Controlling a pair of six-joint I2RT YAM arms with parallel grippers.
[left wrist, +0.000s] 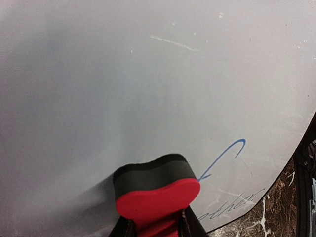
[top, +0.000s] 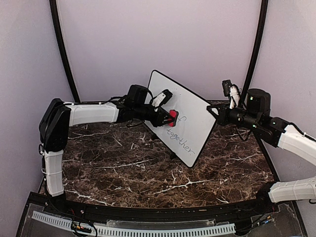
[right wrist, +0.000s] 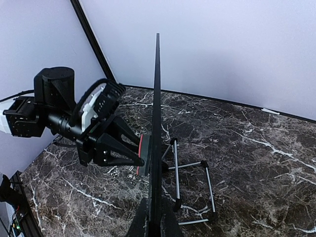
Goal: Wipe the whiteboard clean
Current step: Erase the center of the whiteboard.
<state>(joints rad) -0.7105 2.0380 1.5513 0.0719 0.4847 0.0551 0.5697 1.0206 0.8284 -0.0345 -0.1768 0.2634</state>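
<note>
The whiteboard [top: 168,91] stands tilted on one corner over the marble table, and in the right wrist view I see it edge-on [right wrist: 157,98]. My right gripper [top: 213,111] is shut on its right corner, fingers [right wrist: 140,224] on either side of the black edge. My left gripper [top: 168,118] is shut on a red eraser [top: 172,117], whose dark felt face [left wrist: 150,175] presses flat against the board [left wrist: 123,74]. The board's upper part is blank. Handwriting [top: 180,140] runs along the lower right, and a blue stroke [left wrist: 224,158] sits just right of the eraser.
A thin wire stand [right wrist: 192,182] lies on the dark marble table [top: 123,173] behind the board's lower edge. Lilac walls with black corner posts [top: 61,49] close in the back and sides.
</note>
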